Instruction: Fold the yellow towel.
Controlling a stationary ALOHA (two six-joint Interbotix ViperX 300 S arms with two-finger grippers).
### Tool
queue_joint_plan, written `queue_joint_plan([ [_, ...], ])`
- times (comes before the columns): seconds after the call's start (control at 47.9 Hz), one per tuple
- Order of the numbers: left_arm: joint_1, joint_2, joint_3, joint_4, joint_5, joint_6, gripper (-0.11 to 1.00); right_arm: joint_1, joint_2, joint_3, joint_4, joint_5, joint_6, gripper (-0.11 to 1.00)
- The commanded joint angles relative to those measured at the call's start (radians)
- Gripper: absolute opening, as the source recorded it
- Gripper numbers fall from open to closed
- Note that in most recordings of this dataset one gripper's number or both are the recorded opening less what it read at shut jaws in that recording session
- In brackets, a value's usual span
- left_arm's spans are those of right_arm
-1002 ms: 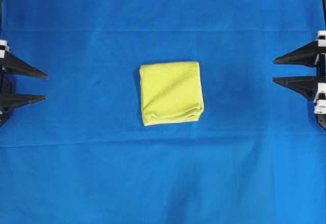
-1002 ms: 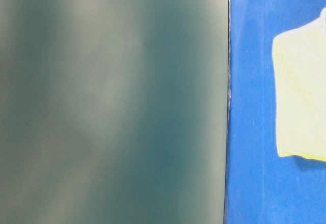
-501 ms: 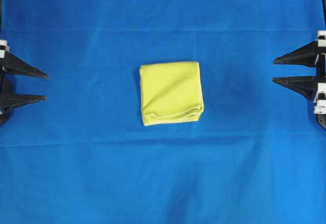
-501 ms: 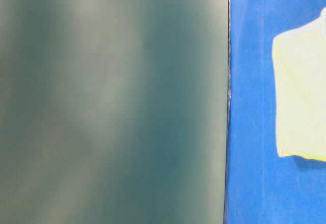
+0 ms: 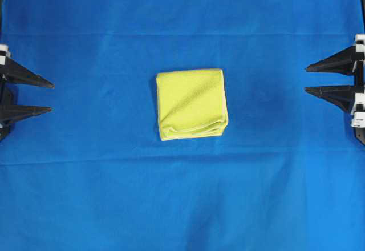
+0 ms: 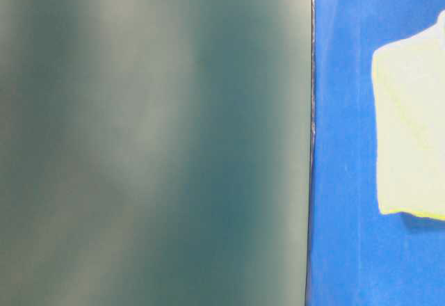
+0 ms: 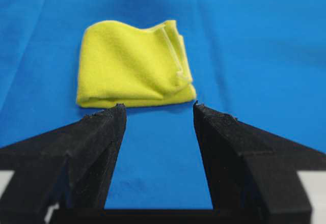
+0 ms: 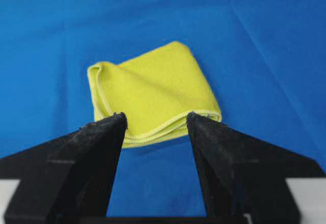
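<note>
The yellow towel [image 5: 191, 104] lies folded into a small thick square in the middle of the blue cloth, its layered hems along the near edge. From the left wrist the towel [image 7: 135, 65] sits ahead of the fingers, and from the right wrist the towel [image 8: 153, 92] does too. In the table-level view the towel [image 6: 410, 125] shows pale at the right edge. My left gripper [image 5: 51, 96] rests at the far left, open and empty. At the far right my right gripper [image 5: 306, 78] is open and empty as well. Both are well apart from the towel.
A large plain blue cloth [image 5: 182, 199] covers the whole table, with faint creases running across it. A blurred grey-green panel [image 6: 153, 139] fills the left two thirds of the table-level view.
</note>
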Motion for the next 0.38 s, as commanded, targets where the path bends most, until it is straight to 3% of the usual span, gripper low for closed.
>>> queue_joint_plan([
  [0.0,0.003,0.014,-0.011,-0.002,-0.006,-0.002,0.53,0.002,0.015,-0.011,-0.002,-0.003,-0.002,0.57],
  [0.355,0.003,0.015,-0.012,-0.002,-0.008,-0.002,0.53,0.002,0.02,-0.011,-0.002,-0.003,-0.002,0.57],
])
